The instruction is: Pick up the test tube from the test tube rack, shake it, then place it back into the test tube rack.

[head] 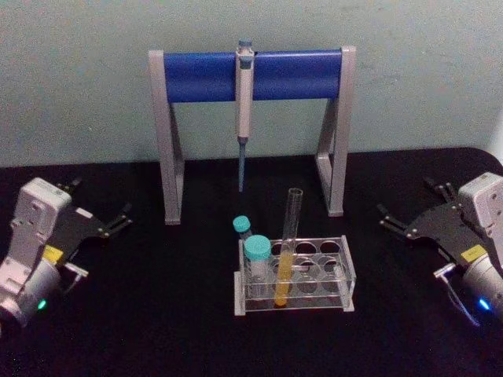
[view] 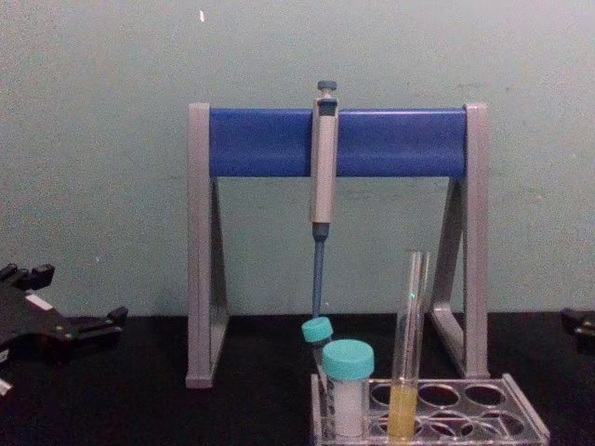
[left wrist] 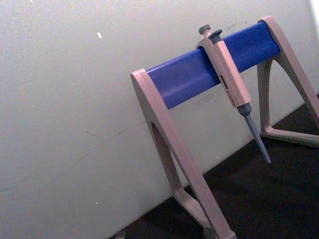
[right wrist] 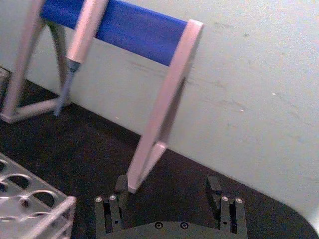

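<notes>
**Test tube [head: 289,251] seated in the test tube rack [head: 346,272], both grippers spread and empty**

At the near centre of the black table [head: 157,314]: the clear rack, holding the tube in a near-row hole, second from the left; leans slightly, with yellow liquid in the lower part and the open top well above the rack plate; just left of it in the same rack, a wide teal-capped vial [head: 257,251]; behind that vial, a small teal-capped tube [head: 242,226]; farther back, against the wall, a grey-and-blue pipette stand [head: 196,76] with a pipette [head: 245,102] hung on the bar, tip down; at the far left, the left gripper [head: 100,198], fingers apart, grasping nothing, well apart from the rack; at the far right, the right gripper [head: 405,196], fingers likewise apart and empty, also well apart from the rack
</notes>
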`<control>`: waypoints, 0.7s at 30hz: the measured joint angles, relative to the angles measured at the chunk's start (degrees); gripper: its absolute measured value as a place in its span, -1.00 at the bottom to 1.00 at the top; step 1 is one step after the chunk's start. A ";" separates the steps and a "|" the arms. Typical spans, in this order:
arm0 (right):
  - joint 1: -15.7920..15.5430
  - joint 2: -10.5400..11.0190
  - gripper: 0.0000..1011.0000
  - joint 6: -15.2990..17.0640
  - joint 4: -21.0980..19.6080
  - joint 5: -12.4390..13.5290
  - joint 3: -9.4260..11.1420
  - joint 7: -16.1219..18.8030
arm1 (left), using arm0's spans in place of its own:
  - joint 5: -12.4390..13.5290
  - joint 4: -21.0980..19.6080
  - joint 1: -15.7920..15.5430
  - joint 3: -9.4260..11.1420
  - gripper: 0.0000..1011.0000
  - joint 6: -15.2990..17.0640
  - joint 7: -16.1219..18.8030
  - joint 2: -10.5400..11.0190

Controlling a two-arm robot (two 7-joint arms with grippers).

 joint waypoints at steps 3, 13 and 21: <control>-1.13 0.21 0.98 0.33 -1.56 1.38 0.55 1.30 | 0.00 0.00 0.00 0.00 0.98 0.00 0.00 0.00; -5.84 -0.43 0.98 1.51 -7.13 10.52 2.39 9.79 | 0.00 0.00 0.00 0.00 0.98 0.00 0.00 0.00; -6.65 -1.85 0.98 3.97 -7.89 16.91 2.57 17.38 | 0.00 0.00 0.00 0.00 0.98 0.00 0.00 0.00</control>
